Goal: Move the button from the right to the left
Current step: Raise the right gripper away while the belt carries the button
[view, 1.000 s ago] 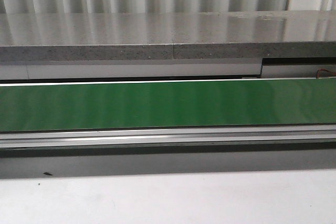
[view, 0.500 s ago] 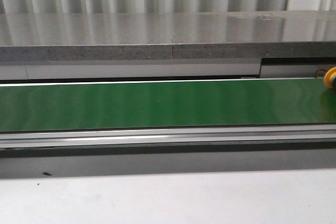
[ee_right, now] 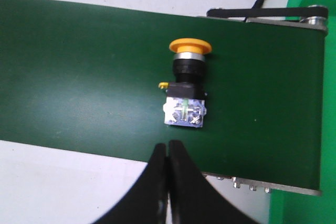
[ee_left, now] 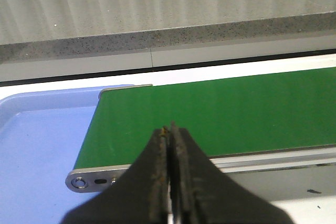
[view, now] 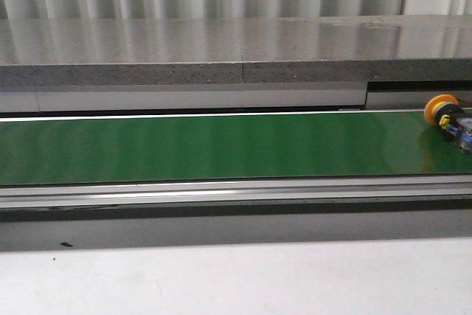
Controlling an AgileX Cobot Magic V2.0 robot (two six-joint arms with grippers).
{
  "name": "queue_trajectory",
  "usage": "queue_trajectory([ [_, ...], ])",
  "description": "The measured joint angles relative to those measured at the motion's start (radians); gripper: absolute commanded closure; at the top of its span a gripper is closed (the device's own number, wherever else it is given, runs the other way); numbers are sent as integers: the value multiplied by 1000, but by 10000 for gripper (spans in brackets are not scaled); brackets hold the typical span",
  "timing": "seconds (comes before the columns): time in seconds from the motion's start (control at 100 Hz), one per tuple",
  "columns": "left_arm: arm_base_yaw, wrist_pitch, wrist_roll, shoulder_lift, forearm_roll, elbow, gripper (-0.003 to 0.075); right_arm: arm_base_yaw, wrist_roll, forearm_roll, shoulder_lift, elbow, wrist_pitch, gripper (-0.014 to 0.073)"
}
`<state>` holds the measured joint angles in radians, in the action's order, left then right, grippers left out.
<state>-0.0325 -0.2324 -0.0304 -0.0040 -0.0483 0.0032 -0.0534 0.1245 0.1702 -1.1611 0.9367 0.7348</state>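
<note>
The button [view: 448,118] lies on its side at the far right end of the green conveyor belt [view: 221,145]. It has a yellow-orange cap, a black collar and a blue-grey base with a green spot. In the right wrist view the button [ee_right: 186,85] lies on the belt just beyond my right gripper [ee_right: 168,145], which is shut and empty, apart from it. My left gripper [ee_left: 169,128] is shut and empty, over the left end of the belt [ee_left: 220,114]. Neither gripper shows in the front view.
A blue tray [ee_left: 37,145] sits beside the belt's left end. A grey speckled ledge [view: 236,49] runs behind the belt. A green bin edge [ee_right: 310,3] stands past the belt's right end. White table [view: 236,278] lies in front.
The button has come into the front view from the right edge and moved leftward along the belt; at first it was not visible.
</note>
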Motion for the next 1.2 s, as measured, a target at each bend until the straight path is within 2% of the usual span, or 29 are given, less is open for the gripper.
queue_trajectory([
  [0.55, 0, 0, 0, 0, 0, 0, 741, 0, 14, 0, 550, -419, -342, 662],
  [0.95, 0, 0, 0, 0, -54, 0, 741, 0, 18, 0, 861, -586, -355, 660],
  [1.2, 0, 2, 0, 0, -56, 0, 741, 0, 18, 0, 922, -622, -355, 660],
])
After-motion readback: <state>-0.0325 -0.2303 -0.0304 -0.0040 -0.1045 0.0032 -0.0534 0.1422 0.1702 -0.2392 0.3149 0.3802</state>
